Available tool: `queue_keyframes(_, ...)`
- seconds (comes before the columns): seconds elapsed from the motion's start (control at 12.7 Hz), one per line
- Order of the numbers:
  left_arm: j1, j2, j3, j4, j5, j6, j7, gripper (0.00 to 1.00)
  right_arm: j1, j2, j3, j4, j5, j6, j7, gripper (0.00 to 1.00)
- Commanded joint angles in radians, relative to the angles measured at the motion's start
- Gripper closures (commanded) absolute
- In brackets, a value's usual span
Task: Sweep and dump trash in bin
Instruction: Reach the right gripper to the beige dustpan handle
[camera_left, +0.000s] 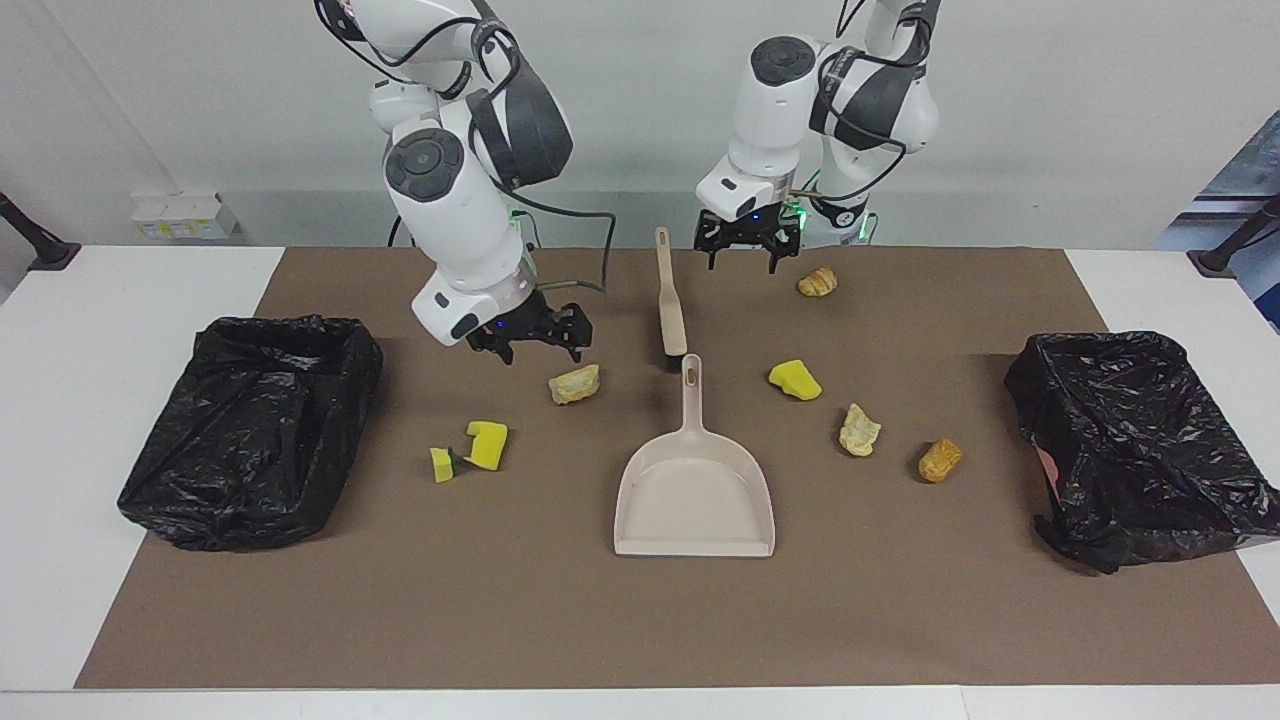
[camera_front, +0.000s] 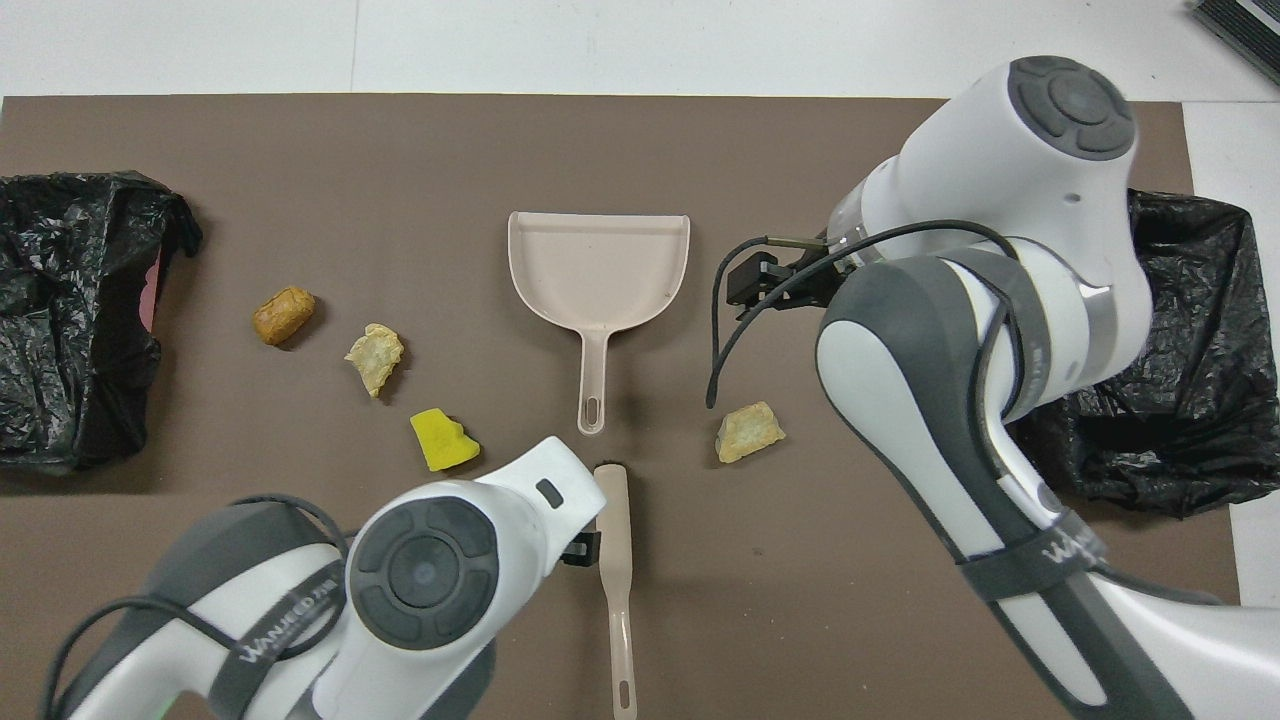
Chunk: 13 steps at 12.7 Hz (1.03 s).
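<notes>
Seven scraps of trash lie on the brown mat: a tan lump, two yellow sponge chunks, another yellow chunk, a pale lump, an orange-brown lump and a croissant-like lump. The beige dustpan lies mid-mat with its handle toward the robots. The beige brush lies just nearer to the robots. My left gripper is open and empty, high over the mat between the brush handle and the croissant-like lump. My right gripper is open and empty, over the mat beside the tan lump.
One black-lined bin stands at the right arm's end of the table, another at the left arm's end. In the overhead view my arms hide the paired yellow chunks and the croissant-like lump; the dustpan and brush show.
</notes>
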Motion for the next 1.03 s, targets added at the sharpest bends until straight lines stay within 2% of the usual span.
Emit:
queue_keyframes(0.0,-0.103,-0.009,0.018,-0.109,-0.002,0.124,-0.103,0.0,0.041,0.062,0.001,0.023,0.035,0.093,0.08,0.0)
queue_keyframes(0.24,-0.184,0.016,0.018,-0.168,-0.002,0.204,-0.171,0.0,0.104,0.112,0.001,0.026,0.066,0.204,0.152,0.0)
queue_keyframes(0.47,-0.221,0.074,0.013,-0.179,-0.018,0.263,-0.194,0.0,0.17,0.192,-0.008,0.094,0.0,0.209,0.196,0.0)
queue_keyframes(0.71,-0.255,0.072,0.013,-0.229,-0.052,0.329,-0.186,0.0,0.231,0.286,-0.013,0.185,-0.049,0.227,0.278,0.0)
queue_keyframes(0.95,-0.273,0.063,0.007,-0.243,-0.065,0.323,-0.181,0.06,0.236,0.307,-0.002,0.172,-0.055,0.249,0.273,0.02)
